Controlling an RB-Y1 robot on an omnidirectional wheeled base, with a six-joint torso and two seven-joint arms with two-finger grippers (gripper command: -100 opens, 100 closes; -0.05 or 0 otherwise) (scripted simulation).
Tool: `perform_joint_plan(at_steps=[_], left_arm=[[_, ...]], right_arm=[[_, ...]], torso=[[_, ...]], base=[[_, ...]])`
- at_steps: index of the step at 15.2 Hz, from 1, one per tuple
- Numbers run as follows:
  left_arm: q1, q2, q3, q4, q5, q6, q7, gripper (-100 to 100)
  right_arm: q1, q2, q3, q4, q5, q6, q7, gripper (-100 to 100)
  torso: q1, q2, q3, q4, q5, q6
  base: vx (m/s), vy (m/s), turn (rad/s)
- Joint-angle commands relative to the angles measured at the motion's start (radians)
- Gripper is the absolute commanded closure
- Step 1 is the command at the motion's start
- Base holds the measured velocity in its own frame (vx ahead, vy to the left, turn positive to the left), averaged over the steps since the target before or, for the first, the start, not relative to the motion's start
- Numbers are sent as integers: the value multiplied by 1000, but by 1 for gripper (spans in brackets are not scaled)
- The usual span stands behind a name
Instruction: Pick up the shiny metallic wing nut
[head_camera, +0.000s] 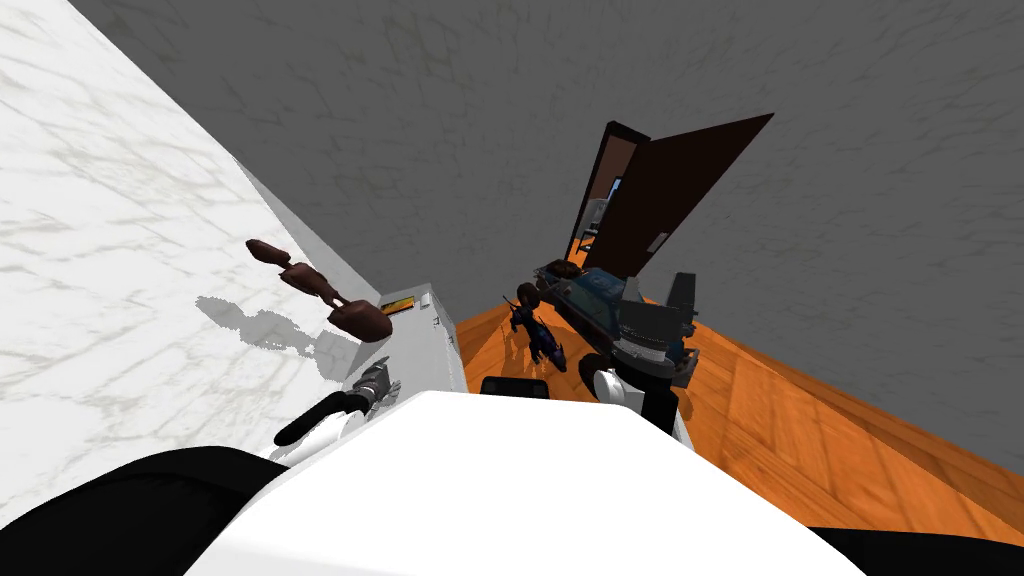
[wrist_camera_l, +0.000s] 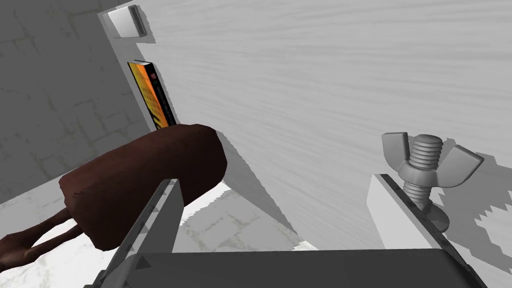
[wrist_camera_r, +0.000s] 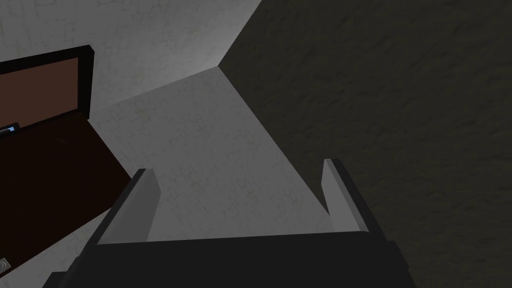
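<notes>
The left end effector is the near one. Its two fingers stand apart, and nothing is between them. The wing nut is grey. It sits on a screw that stands up from a flat white surface. The nut is not in the gap. It is just past the tip of one finger, a bit to the outside, away from the brown lump. Its two wings stick out sideways, about the way the gap runs. I think the end effector should slide over to that side, then go forward. The right end effector has its fingers apart too and is on my other side, well apart from the nut.
</notes>
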Motion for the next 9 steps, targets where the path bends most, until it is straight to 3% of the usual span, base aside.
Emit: perform_joint_plan(at_steps=[1, 3, 9], left_arm=[[10, -7, 12, 8, 9, 50, -8, -100], [23, -6, 30, 27, 30, 86, -19, -100], [36, -6, 49, 45, 50, 174, -29, -100]], right_arm=[[0, 0, 0, 0, 0, 0, 0, 0], [0, 0, 0, 0, 0, 0, 0, 0], [0, 0, 0, 0, 0, 0, 0, 0]], torso=[[0, 0, 0, 0, 0, 0], [0, 0, 0, 0, 0, 0], [0, 1, 0, 0, 0, 0]], base=[[57, 18, -106], [45, 18, -71], [40, 16, -56]])
